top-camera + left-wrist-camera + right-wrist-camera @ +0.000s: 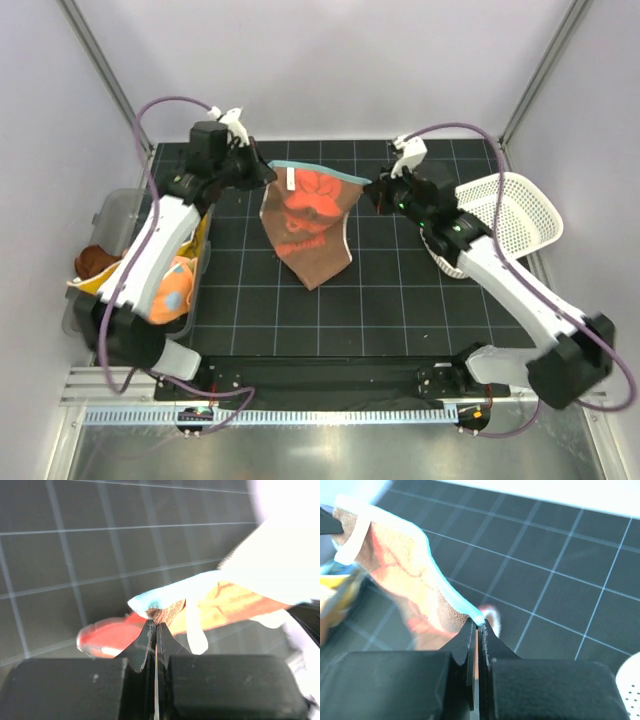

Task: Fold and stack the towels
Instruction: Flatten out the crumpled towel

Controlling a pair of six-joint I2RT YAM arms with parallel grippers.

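Orange polka-dot towel [172, 290] and a rust-brown towel [92, 262] lie bunched in a clear plastic bin [105, 215] at the far left edge of the black gridded surface [400, 300]. Just right of the bin, the left gripper [265, 173] [154, 625] is pressed together on the upper left corner of a reddish-orange and brown towel [310, 230] [225, 602] [415, 575] with a light blue hem.

This towel hangs between the two arms, over the middle of the surface. Its top edge is fairly taut and its lower end droops to a point that reaches the surface or comes close to it; I cannot tell which. The right gripper [372, 192] [477, 622] pinches the opposite top corner, right at the blue hem. Further right, a white perforated plastic basket [520, 200] sits tilted at the surface's edge.

The step appears to be spreading the towel out for a fold. To do it well, hold both grippers level, keep the top edge tight, and lower the cloth flat without wrinkles or a twisted corner.
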